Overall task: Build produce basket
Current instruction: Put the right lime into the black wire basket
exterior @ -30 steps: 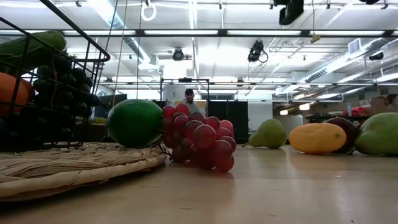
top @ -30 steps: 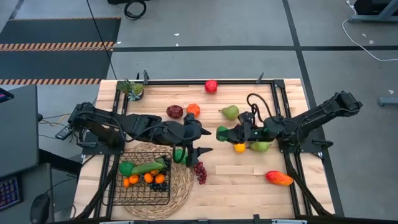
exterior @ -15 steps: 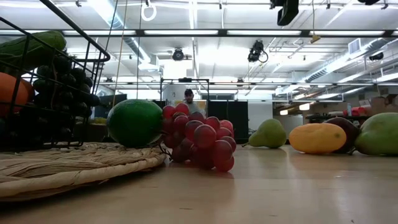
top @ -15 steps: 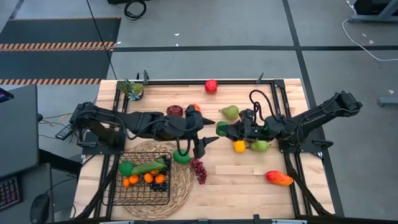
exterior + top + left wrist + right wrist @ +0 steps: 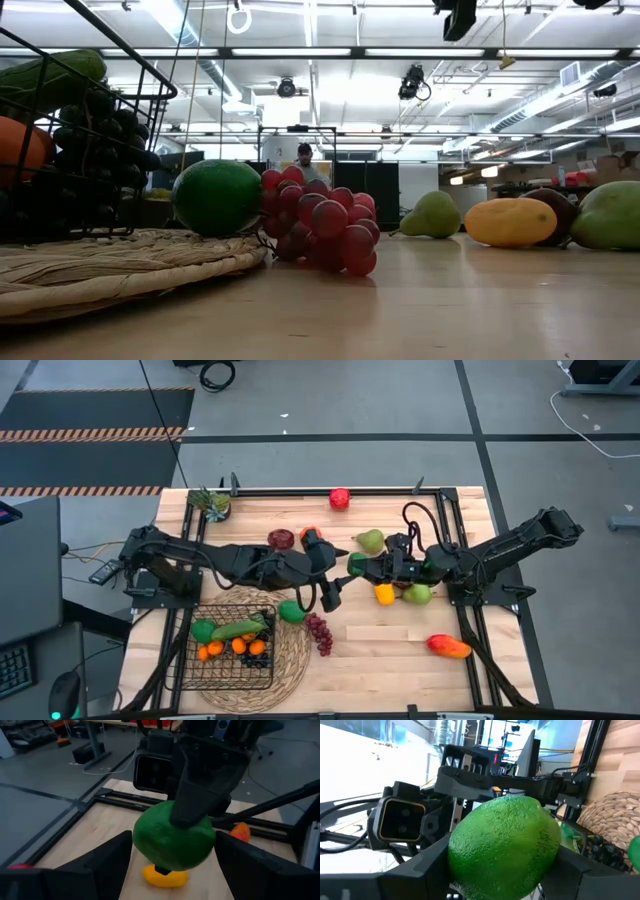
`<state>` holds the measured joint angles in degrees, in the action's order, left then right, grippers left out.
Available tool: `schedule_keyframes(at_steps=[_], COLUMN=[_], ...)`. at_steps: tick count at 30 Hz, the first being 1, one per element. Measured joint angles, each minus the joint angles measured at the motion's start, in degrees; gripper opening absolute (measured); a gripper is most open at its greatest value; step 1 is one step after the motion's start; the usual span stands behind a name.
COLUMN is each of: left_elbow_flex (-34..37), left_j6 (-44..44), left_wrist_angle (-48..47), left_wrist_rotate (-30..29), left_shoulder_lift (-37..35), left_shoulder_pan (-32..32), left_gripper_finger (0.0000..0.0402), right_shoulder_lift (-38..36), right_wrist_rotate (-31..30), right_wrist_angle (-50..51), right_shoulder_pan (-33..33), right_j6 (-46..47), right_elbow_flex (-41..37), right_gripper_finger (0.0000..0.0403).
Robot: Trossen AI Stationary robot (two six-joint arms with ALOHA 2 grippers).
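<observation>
- Holding a green lime (image 5: 505, 847) between its fingers, the right gripper (image 5: 357, 568) hangs over the middle of the bench (image 5: 400, 660).
- Facing it from just beside, the left gripper (image 5: 333, 573) has its fingers spread wide with nothing in them; the lime sits ahead of them in the left wrist view.
- On a round woven mat (image 5: 292, 655) at the bench's front left, the black wire basket (image 5: 190, 670) carries a cucumber, oranges, dark grapes and a green fruit.
- Another lime (image 5: 291, 611) and red grapes (image 5: 322, 634) lie just beside the basket; a pear (image 5: 371, 540), mango (image 5: 449, 647) and red apple (image 5: 340, 498) lie farther off.
</observation>
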<state>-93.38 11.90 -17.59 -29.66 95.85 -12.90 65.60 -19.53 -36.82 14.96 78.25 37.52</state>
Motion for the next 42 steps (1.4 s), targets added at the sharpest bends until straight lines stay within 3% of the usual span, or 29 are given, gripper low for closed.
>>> schedule_keyframes(at_steps=[9,26,36,42], left_elbow_flex=[0.02,-0.07,-0.07,-0.04], left_j6=[-0.01,0.95,0.96,1.21], left_wrist_angle=[3.22,5.95,5.71,5.19], left_wrist_rotate=[-2.29,-1.15,-1.16,-0.92], left_shoulder_lift=[2.4,4.39,4.37,4.01], left_shoulder_pan=[0.1,0.61,0.21,-0.05], left_gripper_finger=[0.0286,0.0284,0.0193,0.0184], right_shoulder_lift=[-0.02,0.07,0.07,0.07], right_wrist_rotate=[-0.37,-0.1,-0.35,-0.15], right_wrist_angle=[-0.59,0.08,-0.27,-0.42], right_shoulder_pan=[-0.02,0.0,-0.13,-0.13], right_j6=[0.05,0.11,-0.69,-2.32], right_elbow_flex=[-0.09,-0.1,-0.09,-0.09], right_gripper_finger=[0.0248,0.0248,0.0253,0.0268])
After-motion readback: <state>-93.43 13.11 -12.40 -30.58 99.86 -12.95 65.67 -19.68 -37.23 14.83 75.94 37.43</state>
